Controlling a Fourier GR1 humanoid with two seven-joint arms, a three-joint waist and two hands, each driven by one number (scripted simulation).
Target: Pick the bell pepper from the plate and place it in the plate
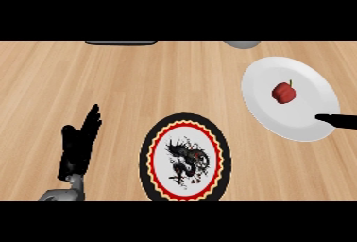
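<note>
A small red bell pepper (284, 92) lies near the middle of a plain white plate (307, 124) at the right of the wooden counter. A second plate (185, 158) with a black rim, red scalloped band and a dark figure on white sits at the lower centre with nothing on it. My left hand (78, 144) stands at the lower left with straight fingers pointing up, holding nothing. Only a black finger of my right hand (337, 120) shows at the right edge, lying over the white plate's lower right rim, a little below and right of the pepper.
A dark flat object (122, 42) lies at the counter's far edge, left of centre. A grey rounded object (242, 44) shows at the far edge, above the white plate. Bare wood spans the upper left and centre.
</note>
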